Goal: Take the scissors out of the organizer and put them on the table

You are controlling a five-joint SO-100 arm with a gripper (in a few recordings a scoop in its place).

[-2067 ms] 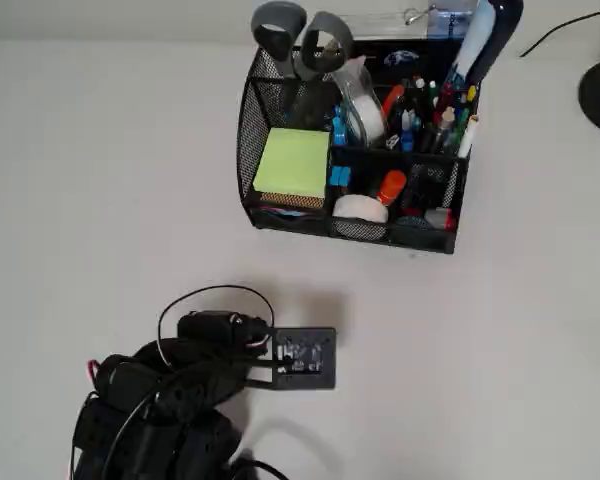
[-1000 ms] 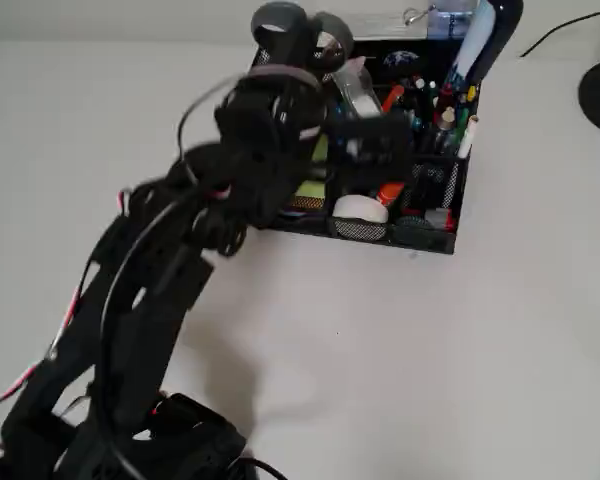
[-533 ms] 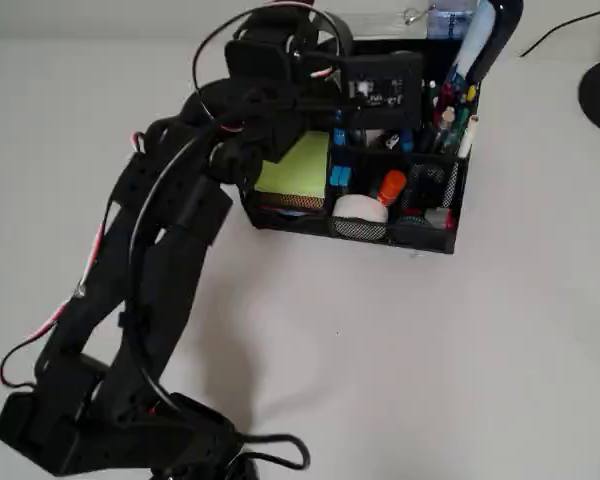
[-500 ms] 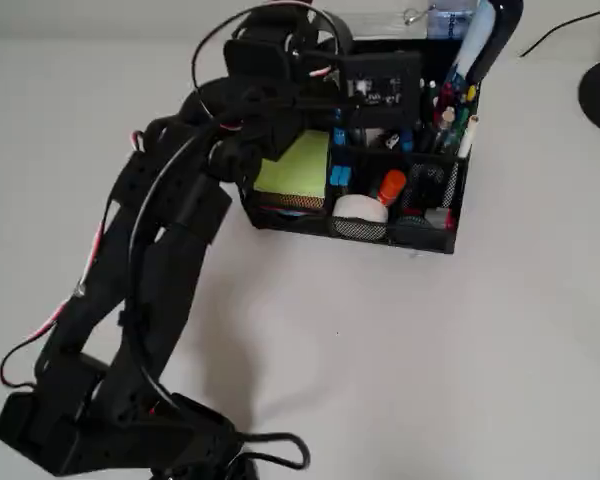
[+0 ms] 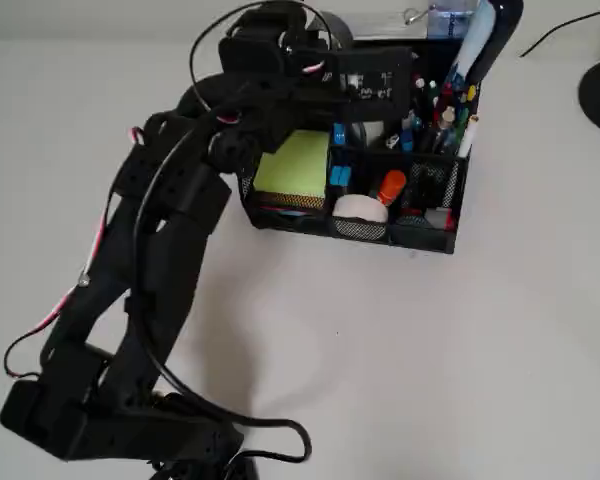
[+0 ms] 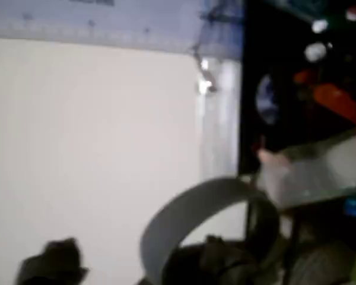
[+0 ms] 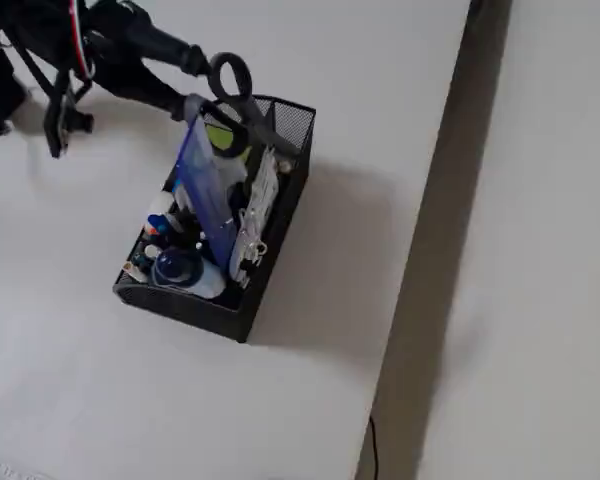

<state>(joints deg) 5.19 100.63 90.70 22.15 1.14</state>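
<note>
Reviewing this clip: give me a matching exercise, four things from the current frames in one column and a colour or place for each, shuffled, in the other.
Things:
1. scissors
2. sticky notes
3. organizer
4. gripper

Colour or place:
A. bright green pad
B. black wire mesh
C. grey loop handles sticking up above the organizer
D. at the scissors' handles

Pairs: 1-C, 2-A, 3-B, 4-D

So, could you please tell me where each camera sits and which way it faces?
Overhead view: above the table, looking down on the organizer; the whole black arm shows.
Wrist view: on the arm, close behind a scissors handle loop, facing the organizer's back.
Fixed view: high behind the organizer, looking down; the pincer is at the scissors handles.
Shared: organizer and scissors appear in both the fixed and wrist views.
</note>
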